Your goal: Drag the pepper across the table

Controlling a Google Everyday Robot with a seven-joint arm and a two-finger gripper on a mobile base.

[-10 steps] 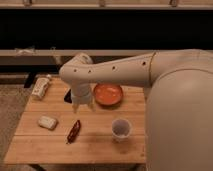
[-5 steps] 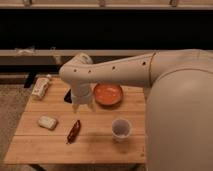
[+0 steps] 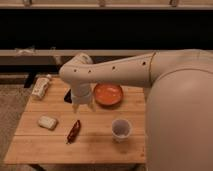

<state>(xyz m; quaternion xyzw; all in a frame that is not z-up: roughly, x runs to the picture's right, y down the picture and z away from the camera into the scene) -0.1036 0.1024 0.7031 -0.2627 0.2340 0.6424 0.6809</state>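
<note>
The pepper [image 3: 74, 131] is a slim dark-red chili lying on the light-brown wooden table [image 3: 100, 145], left of centre toward the front. My gripper [image 3: 82, 105] hangs from the white arm above the table, a little behind and to the right of the pepper, not touching it.
A round orange bowl [image 3: 108, 94] sits at the back middle. A white cup [image 3: 121, 129] stands right of the pepper. A pale beige block [image 3: 47, 122] lies at the left. A wrapped packet [image 3: 41, 88] lies on the back left corner, and a dark object [image 3: 67, 96] sits behind the gripper.
</note>
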